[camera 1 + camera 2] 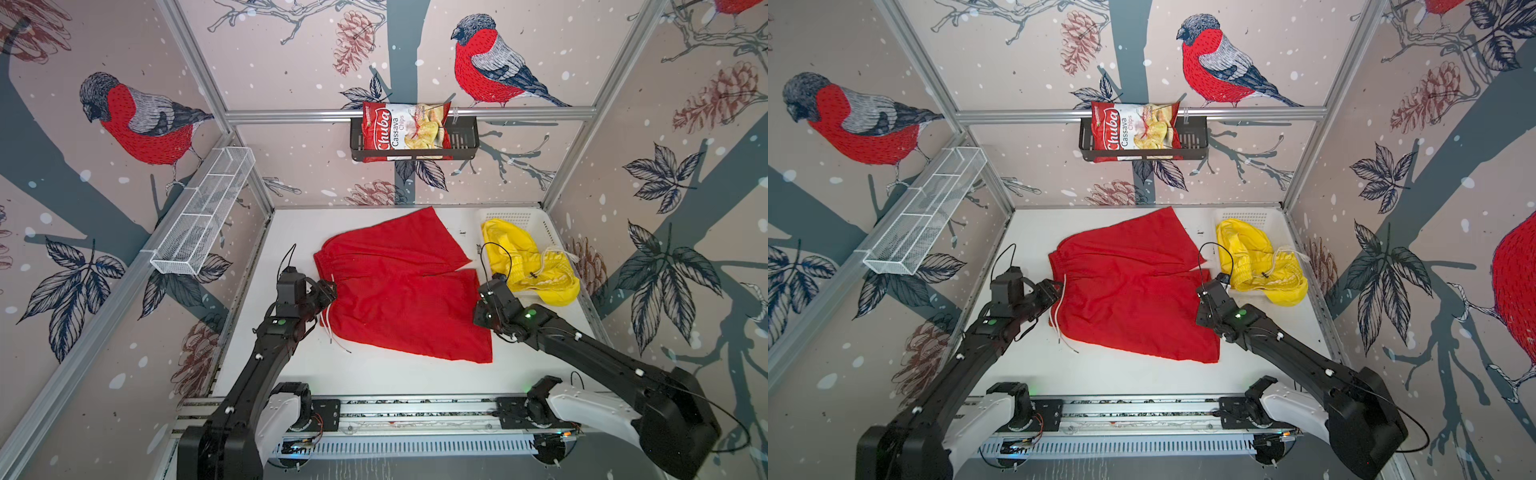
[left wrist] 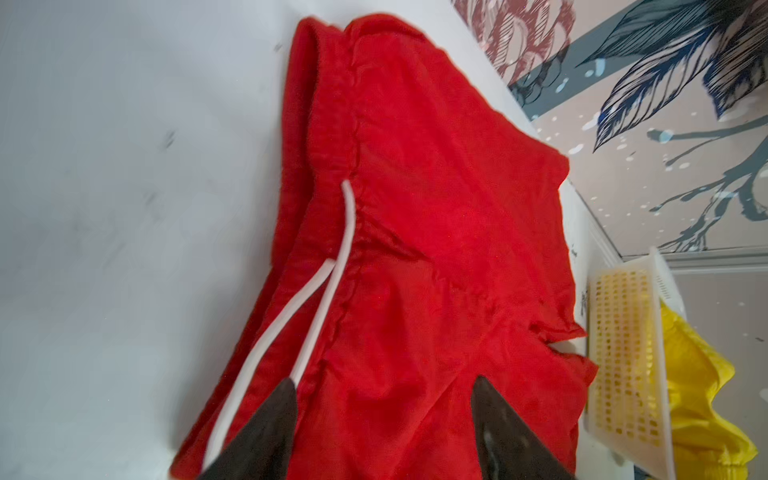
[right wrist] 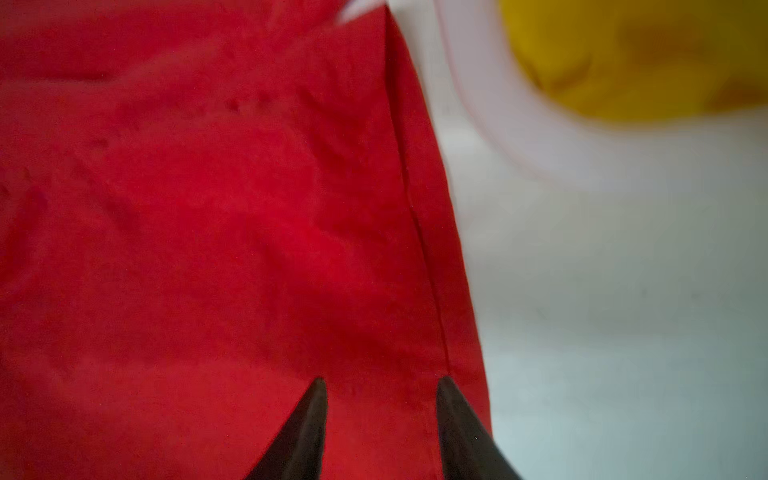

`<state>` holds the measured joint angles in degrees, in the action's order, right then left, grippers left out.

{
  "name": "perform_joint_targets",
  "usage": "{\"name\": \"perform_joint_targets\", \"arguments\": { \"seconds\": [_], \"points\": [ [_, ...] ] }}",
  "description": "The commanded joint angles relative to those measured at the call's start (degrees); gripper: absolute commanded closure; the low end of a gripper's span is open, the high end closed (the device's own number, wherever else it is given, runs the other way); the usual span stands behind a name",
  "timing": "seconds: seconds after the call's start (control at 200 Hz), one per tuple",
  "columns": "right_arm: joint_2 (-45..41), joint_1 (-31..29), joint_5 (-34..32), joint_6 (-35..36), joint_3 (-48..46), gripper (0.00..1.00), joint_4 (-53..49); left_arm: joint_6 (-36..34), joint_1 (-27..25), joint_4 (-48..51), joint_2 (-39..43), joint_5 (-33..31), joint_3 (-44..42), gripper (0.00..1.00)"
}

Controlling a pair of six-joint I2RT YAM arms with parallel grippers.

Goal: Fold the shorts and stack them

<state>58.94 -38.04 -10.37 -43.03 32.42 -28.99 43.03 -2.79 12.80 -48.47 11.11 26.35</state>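
A white mesh shelf (image 1: 203, 212) hangs on the wall at 9 o'clock. Next to it, the left gripper (image 1: 330, 291) hovers at the 9 o'clock edge of the red shorts (image 1: 399, 291), over the waistband. In the left wrist view its fingers (image 2: 270, 419) stand wide apart with nothing clamped, and the cloth lies loose beneath them. A white drawstring (image 1: 328, 328) trails from the waistband toward 6 o'clock. The red shorts lie spread on the middle of the white table (image 1: 374, 374), one leg reaching toward 1 o'clock and the other toward 4 o'clock. At 12 o'clock, a red chips bag (image 1: 405, 131) sits in a black wall basket (image 1: 465, 141). The right gripper (image 3: 381, 379) sits over the 3 o'clock leg hem, its jaws parted and released above flat red fabric. At 2 o'clock on the table, the yellow shorts (image 1: 528, 262) lie bunched in the white basket (image 1: 511, 218), spilling over its near rim.
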Motion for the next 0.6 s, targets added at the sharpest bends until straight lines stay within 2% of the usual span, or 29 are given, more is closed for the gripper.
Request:
{"name": "perform_joint_targets", "arguments": {
  "seconds": [0.0,0.125,0.29,0.47,0.595],
  "points": [
    [-4.2,-1.0,6.5,-6.4,-3.4,0.37,-6.5,-0.6,-0.1,8.7,5.8,-1.5,-2.6,0.27],
    [-7.5,-2.3,7.9,-9.2,-6.6,0.23,-9.4,2.0,-3.1,8.8,7.0,-2.0,-4.5,0.2],
    [-8.9,-3.5,8.9,-11.1,-9.9,0.21,-8.9,2.5,-4.6,8.2,2.7,-2.1,-5.7,0.19],
    [-7.6,-4.6,10.5,-11.6,-11.9,0.29,-5.6,3.4,-6.9,6.6,1.2,-3.4,-7.8,0.19],
    [-6.8,-4.6,11.3,-11.9,-12.9,0.44,-2.9,4.2,-7.2,2.5,-0.9,-3.1,-10.5,0.22]
  ]
}}
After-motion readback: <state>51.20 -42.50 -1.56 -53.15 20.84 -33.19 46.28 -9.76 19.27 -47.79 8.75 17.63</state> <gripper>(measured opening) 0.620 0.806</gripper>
